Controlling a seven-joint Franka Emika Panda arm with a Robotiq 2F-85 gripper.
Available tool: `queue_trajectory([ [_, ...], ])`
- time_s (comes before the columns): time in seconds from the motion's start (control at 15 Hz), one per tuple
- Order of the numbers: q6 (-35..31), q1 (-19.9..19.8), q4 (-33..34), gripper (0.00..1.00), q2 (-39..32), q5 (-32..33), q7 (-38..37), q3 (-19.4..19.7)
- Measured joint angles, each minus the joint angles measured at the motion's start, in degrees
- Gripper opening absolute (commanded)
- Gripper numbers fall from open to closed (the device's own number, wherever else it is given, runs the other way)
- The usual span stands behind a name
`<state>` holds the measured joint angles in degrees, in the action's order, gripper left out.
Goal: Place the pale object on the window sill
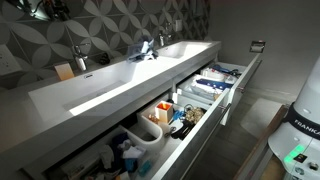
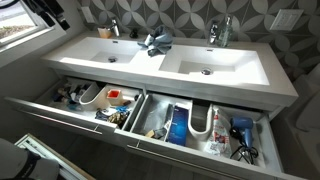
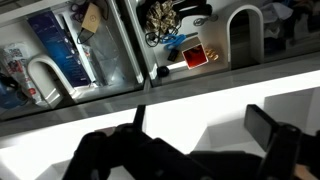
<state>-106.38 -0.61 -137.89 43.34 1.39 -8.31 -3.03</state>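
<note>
Gripper (image 3: pixel 185 150) spread wide, empty, above worktop (image 3: pixel 200 105) front edge; beige block (image 1: pixel 64 71) upright at back edge beside tap (image 1: pixel 80 57), partly in wrist view

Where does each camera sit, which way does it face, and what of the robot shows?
Exterior view: off the vanity's end, looking along the counter; robot base at right.
Exterior view: high in front, looking down on the sinks; likely arm, top left.
Wrist view: faces the open drawers; dark gripper below.
All share the drawers.
</note>
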Motion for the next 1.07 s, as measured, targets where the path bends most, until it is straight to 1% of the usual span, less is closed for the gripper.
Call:
queue_trajectory([
  [0.47,-0.01,0.07,0.04,1.00,-0.09,0.00,0.08,-0.05],
  [0.6,-1.20,1.24,0.59,1.00,-1.20,-0.12,1.30,-0.99],
  [0.73,-3.11,4.03,2.60,1.00,-4.29,-0.14,2.71,-3.20],
  [0.87,-5.25,6.66,5.80,1.00,-9.09,0.03,3.96,-5.99],
  [1.07,-8.32,8.72,12.23,1.00,-17.88,1.74,7.64,-9.02],
])
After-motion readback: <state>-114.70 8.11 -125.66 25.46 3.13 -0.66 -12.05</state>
